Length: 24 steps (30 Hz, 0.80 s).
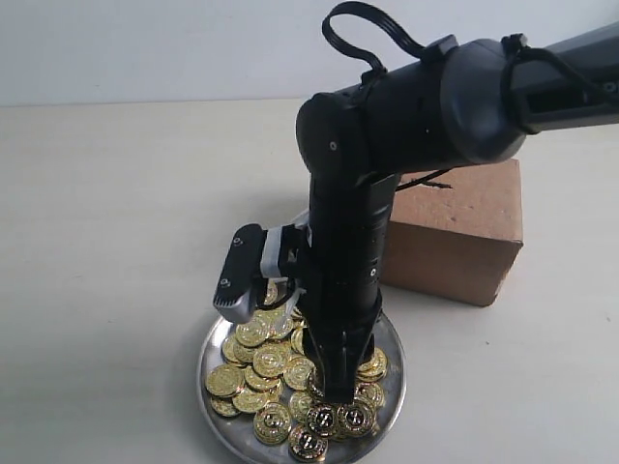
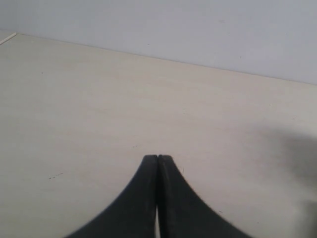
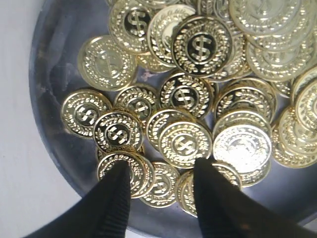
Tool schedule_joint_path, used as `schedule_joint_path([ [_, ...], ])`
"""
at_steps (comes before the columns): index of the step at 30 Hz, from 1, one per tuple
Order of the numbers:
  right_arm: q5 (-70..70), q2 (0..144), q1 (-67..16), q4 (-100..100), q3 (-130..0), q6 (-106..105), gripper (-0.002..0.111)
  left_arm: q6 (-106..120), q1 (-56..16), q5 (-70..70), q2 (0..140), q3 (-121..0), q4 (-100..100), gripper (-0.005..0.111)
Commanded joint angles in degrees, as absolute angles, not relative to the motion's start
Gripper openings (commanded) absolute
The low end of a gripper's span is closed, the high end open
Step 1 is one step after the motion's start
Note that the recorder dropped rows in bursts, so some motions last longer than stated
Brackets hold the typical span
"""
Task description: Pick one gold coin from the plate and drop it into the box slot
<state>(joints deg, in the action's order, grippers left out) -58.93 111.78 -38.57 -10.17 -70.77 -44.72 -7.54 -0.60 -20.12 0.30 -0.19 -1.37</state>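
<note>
A round silver plate [image 1: 218, 411] at the front of the table holds several gold coins [image 1: 272, 360]. My right gripper [image 1: 338, 391] points straight down at the pile near the plate's front rim. In the right wrist view that gripper [image 3: 161, 167] is open, its fingertips [image 3: 120, 171] hovering above the coins with one gold coin [image 3: 161, 184] lying between them on the plate [image 3: 54, 124]. The brown cardboard box [image 1: 462, 232] stands behind the plate to the right; its slot is hidden by the arm. My left gripper [image 2: 158, 157] is shut with nothing in it, over bare table.
The black right arm [image 1: 406, 116] reaches in from the upper right and covers part of the box top. A grey camera mount [image 1: 242, 271] juts out over the plate's left side. Pale table [image 1: 116, 213] lies to the left.
</note>
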Motion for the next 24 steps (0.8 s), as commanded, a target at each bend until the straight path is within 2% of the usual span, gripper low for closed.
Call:
schedule_joint_path([
  [1,-57.1,113.3,-38.7,-8.4,-70.5,-47.5,0.041,-7.6,-0.9,-20.0,0.0,0.0,-1.6,0.000],
  [4,-53.1,114.0,-38.7,-8.0,-69.8,-47.6,0.041,-7.6,-0.9,-20.0,0.0,0.0,-1.6,0.000],
  [24,-48.6,114.0,-38.7,-9.4,-68.2,-40.3,0.041,-7.6,-0.9,-20.0,0.0,0.0,-1.6,0.000],
])
